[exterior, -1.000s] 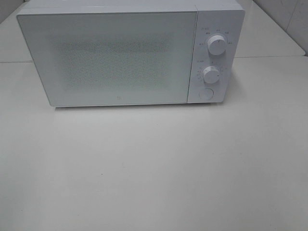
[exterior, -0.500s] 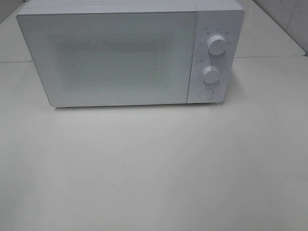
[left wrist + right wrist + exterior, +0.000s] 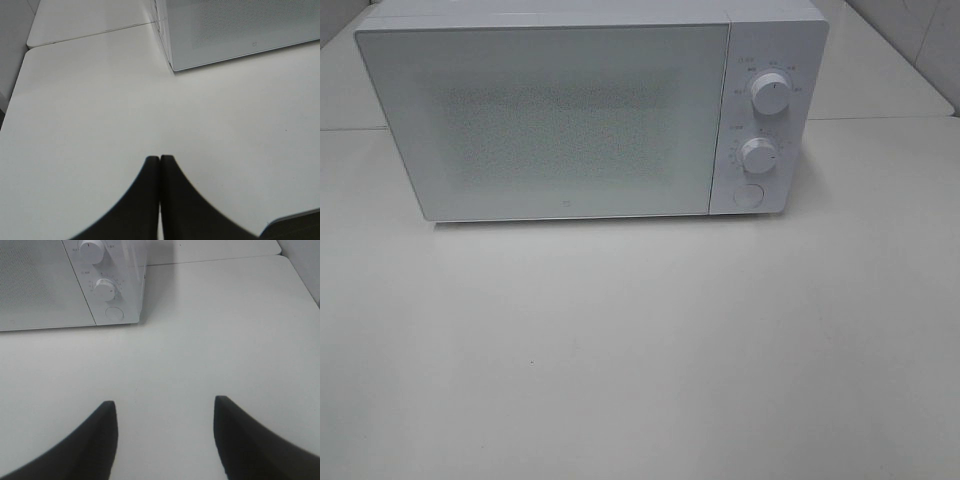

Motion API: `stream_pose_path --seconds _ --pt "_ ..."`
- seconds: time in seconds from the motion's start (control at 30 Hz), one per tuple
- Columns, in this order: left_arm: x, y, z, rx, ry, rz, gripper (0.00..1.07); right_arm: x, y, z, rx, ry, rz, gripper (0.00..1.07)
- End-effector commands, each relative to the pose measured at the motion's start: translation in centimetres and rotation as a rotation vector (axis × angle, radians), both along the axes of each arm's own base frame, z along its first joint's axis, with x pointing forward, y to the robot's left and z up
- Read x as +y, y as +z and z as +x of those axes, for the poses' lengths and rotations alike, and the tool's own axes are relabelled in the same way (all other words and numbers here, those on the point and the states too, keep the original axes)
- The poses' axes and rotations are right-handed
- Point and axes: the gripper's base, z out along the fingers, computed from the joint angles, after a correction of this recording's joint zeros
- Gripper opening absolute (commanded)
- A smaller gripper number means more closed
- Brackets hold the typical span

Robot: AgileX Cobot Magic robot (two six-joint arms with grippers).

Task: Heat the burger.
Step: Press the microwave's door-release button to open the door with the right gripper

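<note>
The burger is out of view in every frame. A white microwave [image 3: 580, 110] stands at the back of the table with its door shut; its two knobs [image 3: 768, 95] and round button [image 3: 748, 196] are on the right panel. In the left wrist view my left gripper [image 3: 160, 159] is shut, its dark fingers pressed together with nothing between them, above bare table near the microwave's corner [image 3: 172, 67]. In the right wrist view my right gripper [image 3: 164, 407] is open and empty, its fingers [image 3: 102, 430] wide apart, in front of the microwave's control panel [image 3: 107, 290]. Neither gripper shows in the exterior high view.
The white table [image 3: 640, 350] spreads in front of the microwave. A seam to a second table [image 3: 90, 35] runs behind it. The table's edge [image 3: 300, 275] lies off to the right of the microwave, and a dark edge [image 3: 290, 220] shows near my left gripper.
</note>
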Motion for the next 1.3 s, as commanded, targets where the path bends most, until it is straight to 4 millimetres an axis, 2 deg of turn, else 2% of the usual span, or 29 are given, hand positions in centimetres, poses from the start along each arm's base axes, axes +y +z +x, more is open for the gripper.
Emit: stream_pose_path --seconds 0.03,0.1,0.13,0.23,0.27,0.3,0.33,0.37,0.4,0.43,0.47,0.5,0.6,0.63,0.7,0.73,0.83,0.9,0.93,1.03,1.07,1.1,1.2,1.27,1.3 --pt "0.0 0.1 -0.2 -0.033 0.006 -0.013 0.00 0.1 0.6 1.2 -0.024 0.000 0.003 0.54" --pt "0.0 0.1 -0.2 -0.033 0.006 -0.013 0.00 0.2 0.8 3.0 -0.020 -0.002 0.003 0.54" --pt "0.0 0.1 -0.2 -0.033 0.006 -0.013 0.00 0.2 0.8 3.0 -0.020 -0.002 0.003 0.54" --pt "0.0 0.1 -0.2 -0.033 0.006 -0.013 0.00 0.3 1.1 5.3 -0.054 -0.006 0.006 0.54" --pt "0.0 0.1 -0.2 -0.033 0.006 -0.013 0.00 0.3 1.1 5.3 -0.054 -0.006 0.006 0.54" --pt "0.0 0.1 -0.2 -0.033 0.006 -0.013 0.00 0.4 1.2 6.6 -0.065 -0.007 0.007 0.54" --pt "0.0 0.1 -0.2 -0.033 0.006 -0.013 0.00 0.4 1.2 6.6 -0.065 -0.007 0.007 0.54" --pt "0.0 0.1 -0.2 -0.033 0.006 -0.013 0.00 0.4 1.2 7.8 -0.077 -0.009 0.008 0.54" --pt "0.0 0.1 -0.2 -0.033 0.006 -0.013 0.00 0.4 1.2 7.8 -0.077 -0.009 0.008 0.54" --pt "0.0 0.1 -0.2 -0.033 0.006 -0.013 0.00 0.5 1.1 8.9 -0.088 -0.011 0.009 0.54" --pt "0.0 0.1 -0.2 -0.033 0.006 -0.013 0.00 0.5 1.1 8.9 -0.088 -0.011 0.009 0.54" --pt "0.0 0.1 -0.2 -0.033 0.006 -0.013 0.00 0.5 0.9 10.2 -0.086 -0.013 0.008 0.54" --pt "0.0 0.1 -0.2 -0.033 0.006 -0.013 0.00 0.6 0.6 11.3 -0.087 -0.014 0.008 0.54" --pt "0.0 0.1 -0.2 -0.033 0.006 -0.013 0.00 0.6 0.3 12.4 -0.090 -0.014 0.005 0.53" --pt "0.0 0.1 -0.2 -0.033 0.006 -0.013 0.00 0.7 0.1 12.9 -0.092 -0.012 0.000 0.52" --pt "0.0 0.1 -0.2 -0.033 0.006 -0.013 0.00 0.7 -0.2 14.0 -0.103 -0.012 -0.003 0.50" --pt "0.0 0.1 -0.2 -0.033 0.006 -0.013 0.00 0.8 -0.6 15.0 -0.111 -0.010 -0.009 0.46" --pt "0.0 0.1 -0.2 -0.033 0.006 -0.013 0.00 0.8 -1.3 16.6 -0.124 -0.012 -0.012 0.40" --pt "0.0 0.1 -0.2 -0.033 0.006 -0.013 0.00 0.8 -1.3 16.6 -0.124 -0.012 -0.012 0.40" --pt "0.0 0.1 -0.2 -0.033 0.006 -0.013 0.00 0.9 -2.0 18.3 -0.156 -0.015 -0.011 0.29" --pt "0.0 0.1 -0.2 -0.033 0.006 -0.013 0.00 0.9 -2.0 18.3 -0.156 -0.015 -0.011 0.29" --pt "0.0 0.1 -0.2 -0.033 0.006 -0.013 0.00 0.9 -2.4 19.1 -0.177 -0.016 -0.009 0.24" --pt "0.0 0.1 -0.2 -0.033 0.006 -0.013 0.00 1.0 -2.8 19.8 -0.195 -0.017 -0.005 0.20" --pt "0.0 0.1 -0.2 -0.033 0.006 -0.013 0.00 1.1 -3.5 21.1 -0.231 -0.020 -0.005 0.11" --pt "0.0 0.1 -0.2 -0.033 0.006 -0.013 0.00 1.1 -3.5 21.1 -0.231 -0.020 -0.005 0.11"
